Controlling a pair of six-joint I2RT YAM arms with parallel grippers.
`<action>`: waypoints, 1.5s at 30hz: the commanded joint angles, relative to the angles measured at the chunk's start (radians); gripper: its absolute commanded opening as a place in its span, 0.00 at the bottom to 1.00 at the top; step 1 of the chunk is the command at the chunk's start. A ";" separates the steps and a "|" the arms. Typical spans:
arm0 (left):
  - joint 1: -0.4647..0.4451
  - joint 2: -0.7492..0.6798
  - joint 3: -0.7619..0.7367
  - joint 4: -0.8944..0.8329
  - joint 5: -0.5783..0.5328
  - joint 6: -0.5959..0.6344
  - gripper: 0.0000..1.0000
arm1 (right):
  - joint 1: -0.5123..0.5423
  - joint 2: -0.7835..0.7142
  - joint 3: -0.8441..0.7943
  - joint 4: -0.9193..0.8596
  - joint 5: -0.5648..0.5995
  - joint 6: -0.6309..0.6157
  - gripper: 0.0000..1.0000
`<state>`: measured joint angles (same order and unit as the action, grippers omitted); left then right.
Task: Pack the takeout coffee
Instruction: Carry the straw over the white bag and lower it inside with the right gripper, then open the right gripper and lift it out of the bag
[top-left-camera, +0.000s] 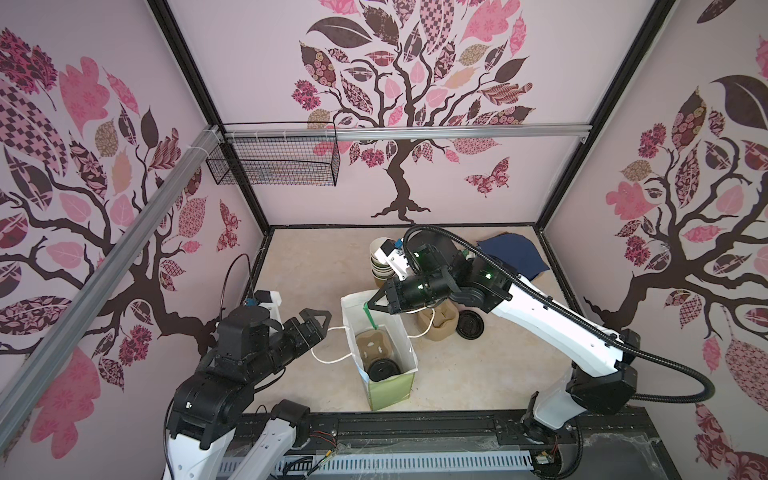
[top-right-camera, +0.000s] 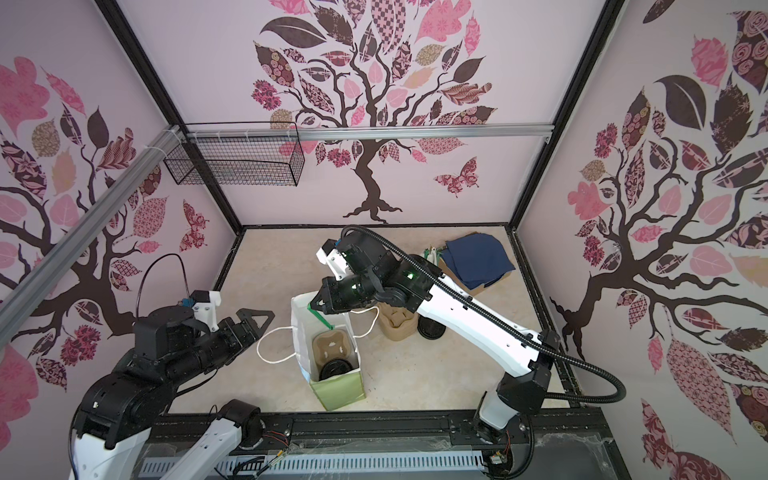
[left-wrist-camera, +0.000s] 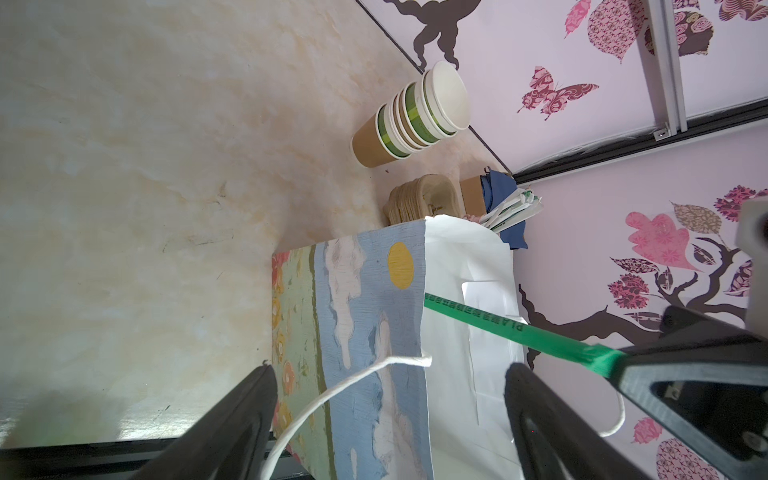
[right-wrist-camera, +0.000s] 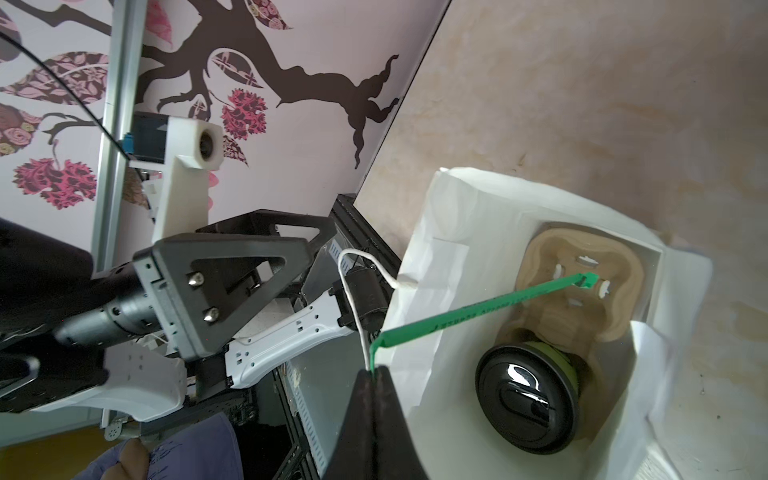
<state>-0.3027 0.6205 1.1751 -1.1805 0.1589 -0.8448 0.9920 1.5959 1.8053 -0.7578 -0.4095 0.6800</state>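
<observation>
1. The right pincer (right-wrist-camera: 374, 372) is pressed together on 1 end of a flat green stirrer (right-wrist-camera: 478, 309). The stick bends at the grip and slants down into the bag, and its far end reaches the empty well of the pulp carrier (right-wrist-camera: 623, 299).
2. The left pincer (top-left-camera: 324, 326) stands spread wide and holds nothing, just beside the bag's white cord handle (left-wrist-camera: 415, 360).
3. The takeout coffee (right-wrist-camera: 525, 399) stands upright inside the paper bag (top-left-camera: 388, 390), seated in 1 well of the carrier. Its glossy black sip lid faces up, and a strip of green wall shows under the lid's rim.
4. The surface (top-left-camera: 299, 257) is matte beige with a faint marbled clouding and a few dark scuffs, edged by black frame bars.
5. The 3 walls are pale pink, printed with dark brown trees, patterned pink leaves and butterflies. Aluminium rails cross them, and a black wire basket (top-left-camera: 274, 160) hangs at the back left.
6. The bag is stiff paper, white inside and green on its near face. The left wrist view shows a painted side with blue sky, white clouds and 1 yellow disc.
7. Beyond the bag stand stacked paper cups (left-wrist-camera: 415, 116), cream inside and green-banded, the lowest kraft brown. Near them are nested moulded carriers (top-left-camera: 436, 328), flat black lids (top-left-camera: 469, 326) and a crumpled navy cloth (top-left-camera: 511, 253).
</observation>
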 joint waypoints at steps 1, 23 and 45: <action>0.001 -0.010 -0.035 0.054 0.028 -0.008 0.89 | 0.005 -0.047 -0.027 0.058 0.030 0.019 0.00; 0.000 -0.028 -0.052 0.061 0.003 0.007 0.87 | 0.056 0.134 -0.047 0.100 0.100 0.052 0.09; 0.001 0.015 0.000 0.125 -0.039 0.099 0.88 | 0.031 0.012 0.255 -0.188 0.364 -0.067 0.49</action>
<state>-0.3027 0.6464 1.1389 -1.0973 0.1558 -0.7662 1.0374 1.7115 2.0308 -0.8101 -0.1844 0.6552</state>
